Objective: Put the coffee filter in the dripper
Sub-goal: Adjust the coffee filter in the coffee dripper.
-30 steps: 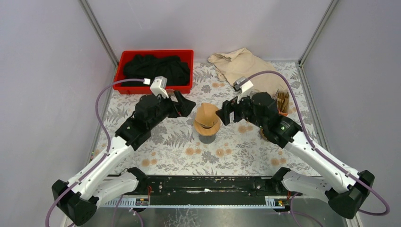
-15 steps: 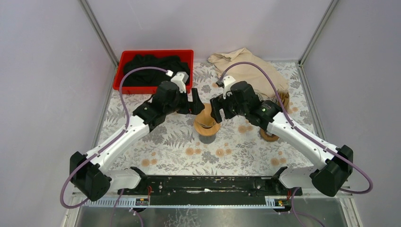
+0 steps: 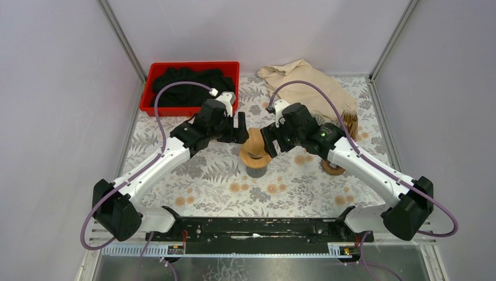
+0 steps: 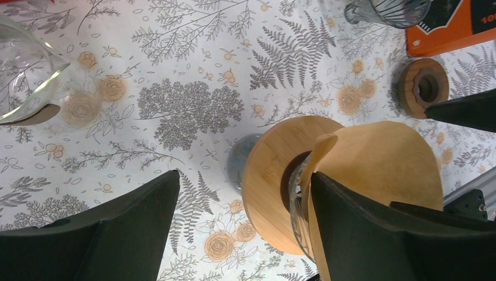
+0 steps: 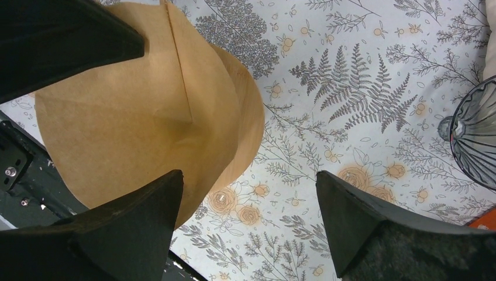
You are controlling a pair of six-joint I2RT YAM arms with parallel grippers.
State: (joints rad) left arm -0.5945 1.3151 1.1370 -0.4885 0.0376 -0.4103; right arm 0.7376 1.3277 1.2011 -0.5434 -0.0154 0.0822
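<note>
You are seeing white digits, seemingly "10", running off the frame edge on the orange box (image 4: 447,32). A faint stamp is showing on the wooden dripper collar (image 4: 266,175), too small to read.

Dripper (image 3: 255,159) flanked tight by left gripper (image 3: 241,127) and right gripper (image 3: 268,139), jaws spread; wooden ring (image 3: 332,168) further right, red bin (image 3: 193,64) and beige cloth (image 3: 301,82) behind, only near-side table (image 3: 234,193) passable.
</note>
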